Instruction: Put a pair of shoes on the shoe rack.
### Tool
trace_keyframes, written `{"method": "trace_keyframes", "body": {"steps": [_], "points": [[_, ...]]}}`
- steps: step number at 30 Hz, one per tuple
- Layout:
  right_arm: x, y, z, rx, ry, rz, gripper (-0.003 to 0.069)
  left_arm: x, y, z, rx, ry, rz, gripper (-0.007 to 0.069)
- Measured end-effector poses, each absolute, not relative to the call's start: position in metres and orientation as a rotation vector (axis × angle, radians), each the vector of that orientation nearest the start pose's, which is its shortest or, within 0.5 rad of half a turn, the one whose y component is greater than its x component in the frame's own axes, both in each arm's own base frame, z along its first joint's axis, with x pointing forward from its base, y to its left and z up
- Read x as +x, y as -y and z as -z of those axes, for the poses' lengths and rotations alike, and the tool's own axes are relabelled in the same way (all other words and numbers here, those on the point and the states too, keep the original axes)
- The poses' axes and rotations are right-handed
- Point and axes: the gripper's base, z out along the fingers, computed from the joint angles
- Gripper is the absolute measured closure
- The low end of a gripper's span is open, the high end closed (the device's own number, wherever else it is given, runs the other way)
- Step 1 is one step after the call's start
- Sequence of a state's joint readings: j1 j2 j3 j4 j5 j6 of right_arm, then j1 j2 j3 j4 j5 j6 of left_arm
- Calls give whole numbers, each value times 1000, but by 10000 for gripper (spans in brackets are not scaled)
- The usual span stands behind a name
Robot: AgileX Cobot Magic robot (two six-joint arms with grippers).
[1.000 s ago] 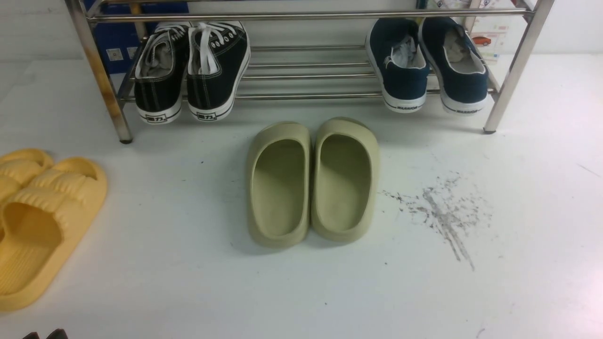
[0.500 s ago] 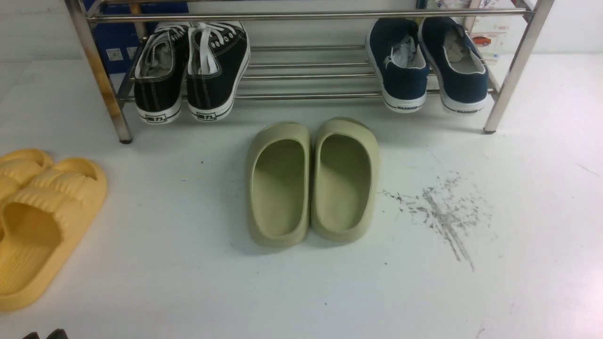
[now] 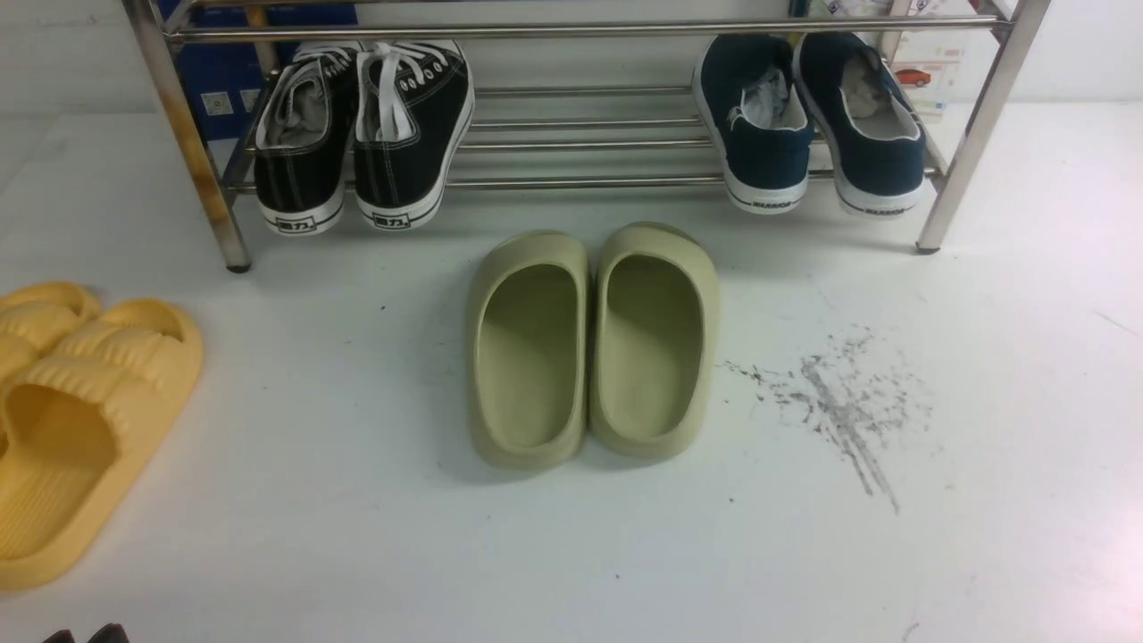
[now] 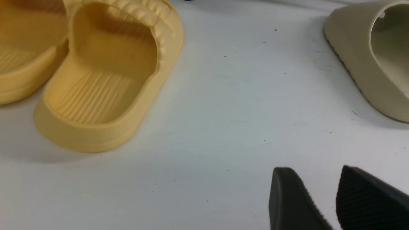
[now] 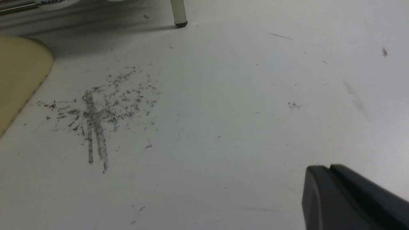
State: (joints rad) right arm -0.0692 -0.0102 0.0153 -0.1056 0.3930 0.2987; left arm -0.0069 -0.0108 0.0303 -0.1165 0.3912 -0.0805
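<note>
From the front, the pair of shoes sits on the lower bars at the right end of the shoe rack, heels hanging over the front bar. The black lace-up sneakers sit at its left end. The olive slides lie side by side on the white tabletop, the yellow slides far left.

At my left wrist, my left end effector hangs parted and empty (a clear gap shows between the ribbed pads) near a yellow slide.

At my right wrist, my right end effector has its pads pressed together, holding nothing, above the tabletop beside grey scuff marks.
</note>
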Motion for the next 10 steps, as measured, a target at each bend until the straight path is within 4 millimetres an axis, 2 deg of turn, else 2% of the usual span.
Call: {"method": "trace_keyframes", "body": {"steps": [10], "points": [[52,7,-173,281,-1859,-53,599,52,4,-169,-141,-1890,175,386]]}}
